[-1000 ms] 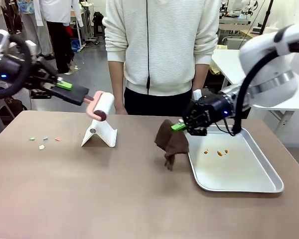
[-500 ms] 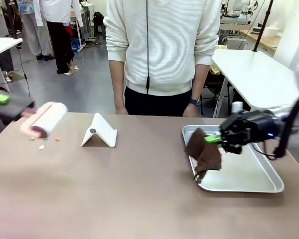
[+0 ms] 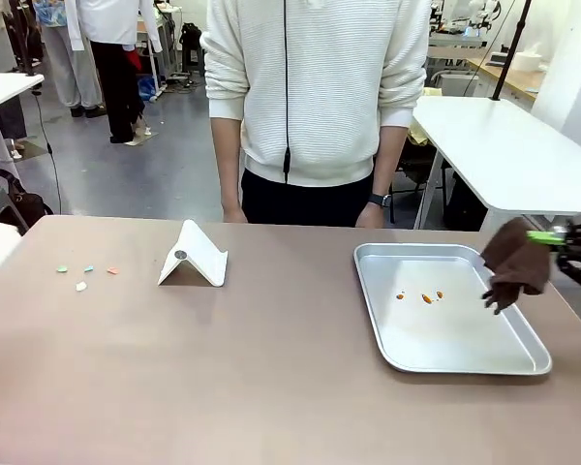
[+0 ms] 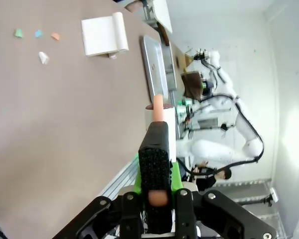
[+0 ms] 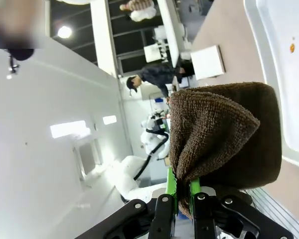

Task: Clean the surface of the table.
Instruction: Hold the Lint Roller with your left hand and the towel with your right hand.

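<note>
**Cloth in one gripper, roller in the other**

The table [image 3: 271, 387] lies flat, its long axis running from one gripper across to the other. At its right end, the right gripper [image 3: 566, 238] is clamped on a brown cloth [image 3: 513, 263], which hangs below the fingers, just over the right rim of the metal tray [image 3: 465, 363]. The left gripper [image 4: 158, 172] is closed on a lint roller [image 4: 157, 142] by its black handle, with the pink neck pointing ahead. Small scraps [image 4: 40, 57] and a white stand [image 4: 102, 35] lie on the table, well ahead of it.

Grey floor [image 3: 165, 165] stretches behind; a white table [image 3: 504, 145] stands at right, a second white table [image 3: 5, 89] at left, near a black bag [image 3: 15, 199].
</note>
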